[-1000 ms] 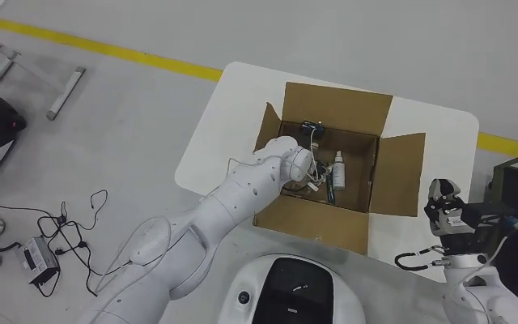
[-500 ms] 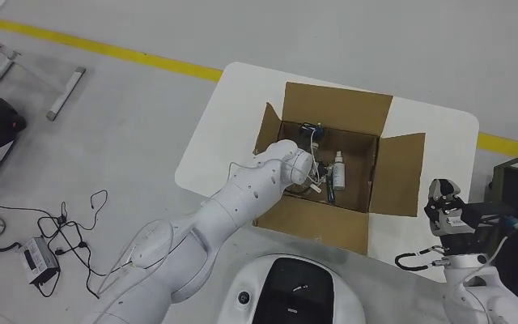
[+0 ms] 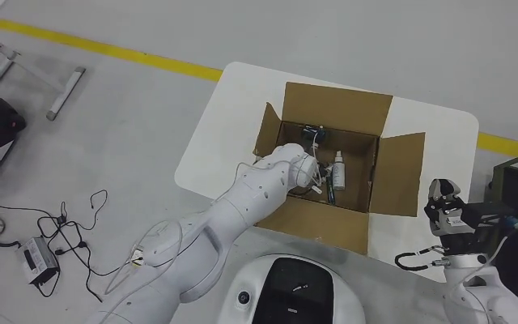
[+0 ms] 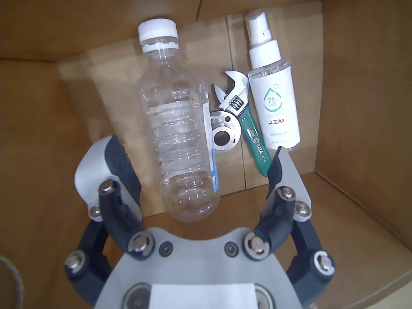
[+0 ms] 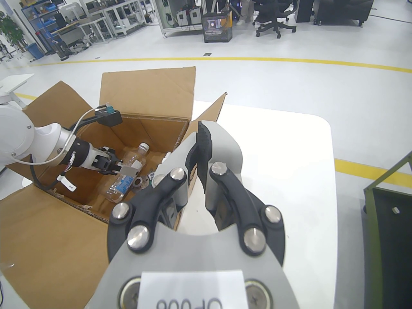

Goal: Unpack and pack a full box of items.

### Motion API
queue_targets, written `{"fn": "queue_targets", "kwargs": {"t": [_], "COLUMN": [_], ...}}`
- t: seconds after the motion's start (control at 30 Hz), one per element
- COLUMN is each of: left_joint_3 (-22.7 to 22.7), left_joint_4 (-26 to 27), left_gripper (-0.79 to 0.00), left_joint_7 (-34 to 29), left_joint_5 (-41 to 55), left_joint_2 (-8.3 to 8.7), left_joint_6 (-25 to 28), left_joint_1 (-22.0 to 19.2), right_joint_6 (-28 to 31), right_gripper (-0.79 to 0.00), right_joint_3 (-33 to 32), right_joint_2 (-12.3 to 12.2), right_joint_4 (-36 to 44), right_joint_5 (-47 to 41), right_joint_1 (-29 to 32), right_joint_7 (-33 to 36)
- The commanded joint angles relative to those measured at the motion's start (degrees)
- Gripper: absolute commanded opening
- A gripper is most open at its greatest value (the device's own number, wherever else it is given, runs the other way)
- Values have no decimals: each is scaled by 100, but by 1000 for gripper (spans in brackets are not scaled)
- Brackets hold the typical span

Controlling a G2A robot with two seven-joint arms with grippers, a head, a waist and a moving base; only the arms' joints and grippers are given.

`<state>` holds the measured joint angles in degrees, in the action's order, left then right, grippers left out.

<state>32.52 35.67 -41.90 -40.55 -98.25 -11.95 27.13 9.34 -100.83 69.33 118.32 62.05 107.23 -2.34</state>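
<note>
Left gripper (image 4: 199, 154), spread wide, hangs over a clear bottle (image 4: 177, 114) beside a wrench (image 4: 244, 117) in the box (image 4: 354, 98); right gripper (image 5: 203, 139) is pinched together, empty.

Overhead plus wrist cameras, common box (image 3: 336, 101)

A white table (image 3: 235, 89) with rounded corners stands on a grey floor (image 3: 364, 40) crossed by a yellow line (image 3: 113, 50). Beyond its left edge lie black cables (image 3: 69, 235) and a grey adapter box (image 3: 36, 257).
</note>
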Motion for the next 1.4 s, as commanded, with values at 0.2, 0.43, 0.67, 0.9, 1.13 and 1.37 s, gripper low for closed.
{"fn": "queue_targets", "kwargs": {"t": [0.2, 0.43, 0.67, 0.9, 1.13, 1.37], "left_joint_3": [-31, -49, -68, -53, -56, -21], "left_joint_4": [-438, -765, -1033, -1247, -1454, -1668], "left_gripper": [0, 0, 0, 0, 0, -339], "left_joint_7": [91, 184, 280, 294, 335, 401], "left_joint_5": [-25, -94, -196, -249, -325, -352], "left_joint_2": [-189, -332, -467, -584, -691, -778], "left_joint_6": [32, 45, 7, -48, -17, 2], "left_joint_1": [-109, -194, -267, -331, -342, -356], "right_joint_6": [0, 0, 0, 0, 0, 0], "right_gripper": [-785, -785, -785, -785, -785, -785], "right_joint_3": [0, 0, 0, 0, 0, 0], "right_joint_2": [0, 0, 0, 0, 0, 0], "right_joint_4": [0, 0, 0, 0, 0, 0], "right_joint_5": [0, 0, 0, 0, 0, 0], "right_joint_1": [0, 0, 0, 0, 0, 0], "right_joint_7": [0, 0, 0, 0, 0, 0]}}
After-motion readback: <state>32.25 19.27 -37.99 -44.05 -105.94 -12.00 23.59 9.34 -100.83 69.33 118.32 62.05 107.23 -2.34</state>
